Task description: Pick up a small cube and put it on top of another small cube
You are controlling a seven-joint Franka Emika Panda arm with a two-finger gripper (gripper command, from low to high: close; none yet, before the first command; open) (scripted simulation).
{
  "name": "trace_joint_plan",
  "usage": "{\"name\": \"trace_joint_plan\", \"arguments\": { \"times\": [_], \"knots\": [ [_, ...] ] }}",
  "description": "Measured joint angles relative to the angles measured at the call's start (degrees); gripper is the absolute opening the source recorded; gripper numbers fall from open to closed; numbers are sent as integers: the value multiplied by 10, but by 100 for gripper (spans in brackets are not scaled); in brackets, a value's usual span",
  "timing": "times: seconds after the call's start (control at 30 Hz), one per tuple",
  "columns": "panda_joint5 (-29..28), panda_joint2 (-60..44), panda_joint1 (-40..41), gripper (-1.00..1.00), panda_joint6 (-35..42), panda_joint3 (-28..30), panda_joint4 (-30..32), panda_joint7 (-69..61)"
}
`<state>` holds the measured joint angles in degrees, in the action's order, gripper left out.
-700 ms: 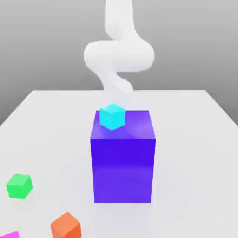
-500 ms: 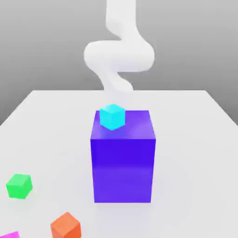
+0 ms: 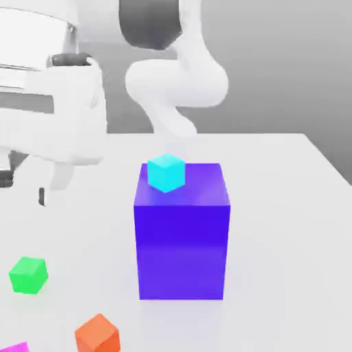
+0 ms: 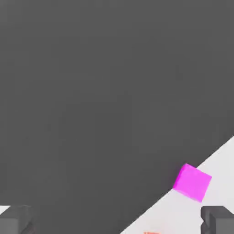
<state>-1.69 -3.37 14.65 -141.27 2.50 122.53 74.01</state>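
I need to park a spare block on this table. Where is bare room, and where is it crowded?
The white table is bare on the exterior view's right of the big blue-purple block, which carries the small cyan cube. It is crowded on that view's near left: small green cube, orange cube, and magenta cube by the table's edge.

Big blue-purple block (image 3: pixel 181 237) stands upright in the middle of the white table (image 3: pixel 289 227), square to the exterior view. On its top, at the far left corner, sits a cyan cube (image 3: pixel 166 172), turned slightly so one edge faces forward, resting flat and touching the block. Down at the near left, an orange cube (image 3: pixel 97 334) lies on the table, well apart from the block, rotated corner-forward. Behind the table's far edge, a plain grey backdrop (image 3: pixel 275 62).
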Motion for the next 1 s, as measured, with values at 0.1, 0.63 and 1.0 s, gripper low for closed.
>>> {"name": "trace_joint_plan", "arguments": {
  "times": [0.1,0.63,1.0],
  "knots": [
    [9,-62,9,0,-12,8,-12,28],
    [74,-327,53,-100,-106,21,-65,87],
    [68,-205,47,-100,-57,59,9,147]
  ]
}}
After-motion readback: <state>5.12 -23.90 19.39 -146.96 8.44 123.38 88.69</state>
